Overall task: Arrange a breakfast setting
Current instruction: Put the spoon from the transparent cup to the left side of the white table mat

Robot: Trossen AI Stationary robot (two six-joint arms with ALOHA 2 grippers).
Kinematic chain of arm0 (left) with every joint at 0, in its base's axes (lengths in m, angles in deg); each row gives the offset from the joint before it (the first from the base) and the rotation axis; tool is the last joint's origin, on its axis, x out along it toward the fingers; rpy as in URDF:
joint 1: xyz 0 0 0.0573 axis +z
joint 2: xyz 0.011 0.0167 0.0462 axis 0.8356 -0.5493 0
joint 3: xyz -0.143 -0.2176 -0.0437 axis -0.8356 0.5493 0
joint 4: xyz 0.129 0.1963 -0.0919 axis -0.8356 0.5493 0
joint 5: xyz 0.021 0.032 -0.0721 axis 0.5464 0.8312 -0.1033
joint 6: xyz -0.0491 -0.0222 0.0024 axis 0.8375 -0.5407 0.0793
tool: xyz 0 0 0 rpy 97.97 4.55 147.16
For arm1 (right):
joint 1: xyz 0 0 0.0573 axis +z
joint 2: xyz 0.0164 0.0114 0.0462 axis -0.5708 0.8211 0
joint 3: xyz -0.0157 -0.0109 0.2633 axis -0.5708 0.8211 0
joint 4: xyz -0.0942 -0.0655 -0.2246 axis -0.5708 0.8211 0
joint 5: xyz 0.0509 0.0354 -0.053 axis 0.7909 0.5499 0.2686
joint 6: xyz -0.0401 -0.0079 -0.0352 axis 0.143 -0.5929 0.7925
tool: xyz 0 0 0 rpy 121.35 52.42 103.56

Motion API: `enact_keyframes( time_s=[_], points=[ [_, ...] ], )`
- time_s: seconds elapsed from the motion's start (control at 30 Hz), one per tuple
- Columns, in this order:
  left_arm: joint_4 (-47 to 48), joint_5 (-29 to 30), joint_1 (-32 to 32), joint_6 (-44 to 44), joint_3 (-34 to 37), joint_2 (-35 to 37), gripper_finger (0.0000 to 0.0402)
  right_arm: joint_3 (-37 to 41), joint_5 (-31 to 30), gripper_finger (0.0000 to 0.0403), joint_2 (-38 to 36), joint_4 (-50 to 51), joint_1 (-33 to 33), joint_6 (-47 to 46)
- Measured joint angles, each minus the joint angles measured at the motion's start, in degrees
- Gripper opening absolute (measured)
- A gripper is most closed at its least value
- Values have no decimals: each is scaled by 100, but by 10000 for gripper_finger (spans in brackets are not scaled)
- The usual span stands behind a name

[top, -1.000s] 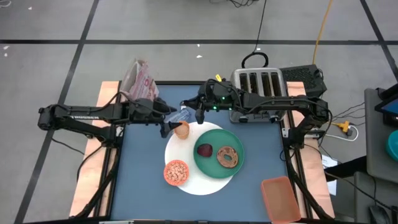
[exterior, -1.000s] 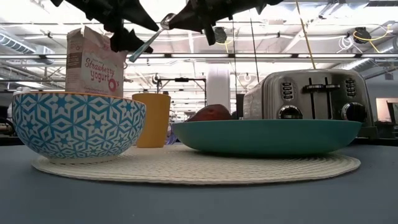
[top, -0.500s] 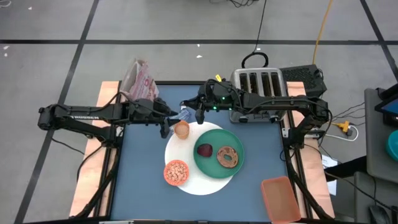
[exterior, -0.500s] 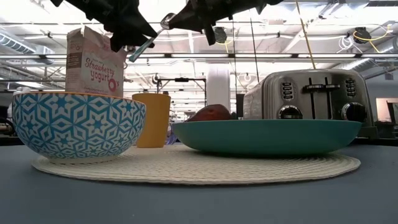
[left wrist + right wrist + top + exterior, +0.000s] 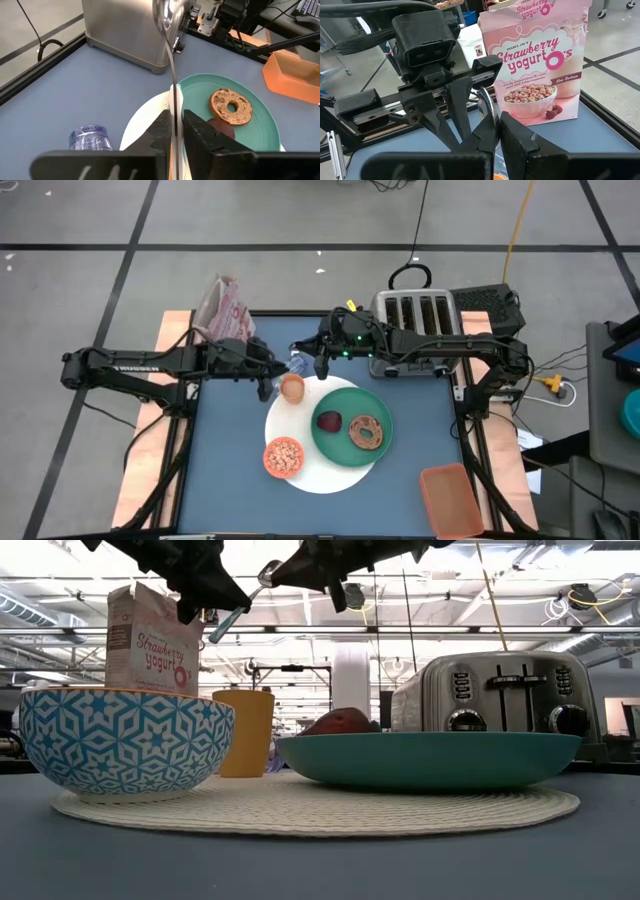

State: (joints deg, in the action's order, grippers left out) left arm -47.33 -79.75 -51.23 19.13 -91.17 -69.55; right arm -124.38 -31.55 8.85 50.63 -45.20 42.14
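Note:
A metal spoon [image 5: 238,608] hangs slanted in the air above the orange cup [image 5: 291,388] and the clear glass [image 5: 297,364]. My left gripper [image 5: 175,125] and my right gripper [image 5: 496,125] are each shut on one end of it. The white round disc [image 5: 322,473] carries a green plate [image 5: 345,445], a bowl [image 5: 284,457] and the cup. A brown bagel [image 5: 366,431] and a dark red fruit [image 5: 330,421] lie on the plate. Seen from the side, the bowl [image 5: 125,740] is patterned blue and white. My left gripper pinches the spoon's handle [image 5: 174,102] between its two fingers, coming from the table's left and pointing slightly down. The handle's free end [image 5: 214,634] sticks out below the fingers. The spoon is clear of everything beneath it. My right gripper pinches the spoon's bowl end [image 5: 487,102] between its two fingers, coming nearly level from the table's right. This end is the higher one [image 5: 268,572], and the handle slants down from it toward my left gripper.
A steel toaster [image 5: 415,315] stands at the far right. A pink cereal box [image 5: 222,305] stands at the far left. An orange container [image 5: 450,498] sits at the near right corner. Bare blue table lies to the near left.
My left gripper has shut on the spoon's handle; a second ago its fingers stood open on either side of it. Both arms and the spoon have kept their places.

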Motion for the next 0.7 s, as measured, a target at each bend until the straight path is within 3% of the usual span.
enact_keyframes(
  time_s=[0.53, 0.7],
  points=[
    [-1, -2, -2, 260, 1, 0, 29, 0, 1, 17, 0, 21, 0, -2],
    [-5, -4, -2, 260, 2, 0, 29, 0, 2, 39, 0, 45, 0, 138]
  ],
)
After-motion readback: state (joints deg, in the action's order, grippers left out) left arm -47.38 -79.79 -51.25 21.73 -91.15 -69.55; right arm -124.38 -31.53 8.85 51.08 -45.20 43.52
